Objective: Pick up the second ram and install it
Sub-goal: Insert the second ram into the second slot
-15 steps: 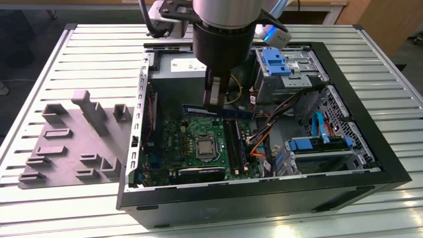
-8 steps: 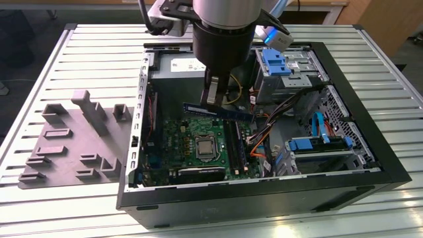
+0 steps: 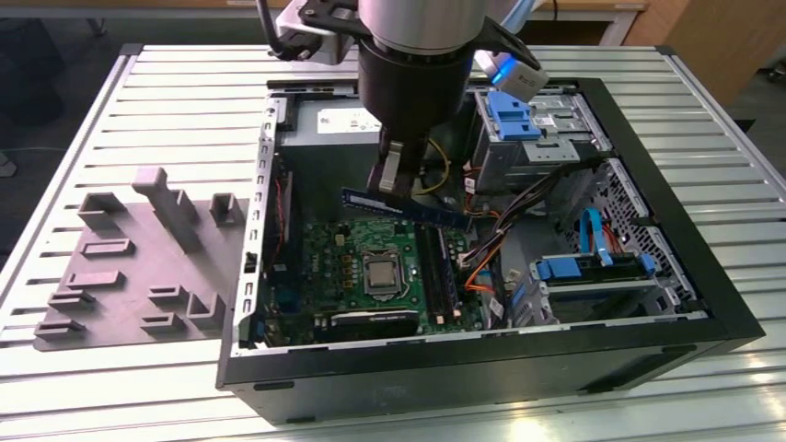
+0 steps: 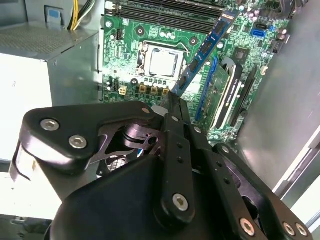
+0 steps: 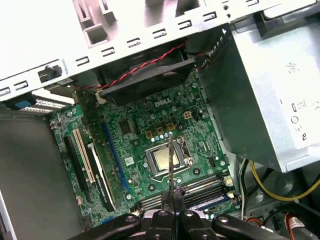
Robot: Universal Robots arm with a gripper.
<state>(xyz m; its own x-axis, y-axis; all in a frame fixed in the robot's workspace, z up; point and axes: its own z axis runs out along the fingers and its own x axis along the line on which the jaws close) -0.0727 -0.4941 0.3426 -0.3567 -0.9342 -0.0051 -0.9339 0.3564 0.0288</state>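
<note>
The second ram (image 3: 406,207) is a long blue stick held roughly level in the air above the green motherboard (image 3: 338,249) inside the open computer case. My gripper (image 3: 390,180) is shut on it between its middle and one end, and the longer part juts toward the exterior view's right. In the second wrist view the ram (image 4: 205,47) runs out from the fingertips (image 4: 173,102) across the board. In the first wrist view the ram (image 5: 171,160) appears edge-on above the processor socket (image 5: 166,159). The long black slots (image 3: 436,267) lie below, beside the socket.
A grey power-supply box (image 3: 326,124) fills the case's far corner. Drive cages with blue clips (image 3: 522,120) and loose cables (image 3: 491,249) crowd the exterior view's right. A grey fixture tray (image 3: 135,267) lies on the slatted table outside the case.
</note>
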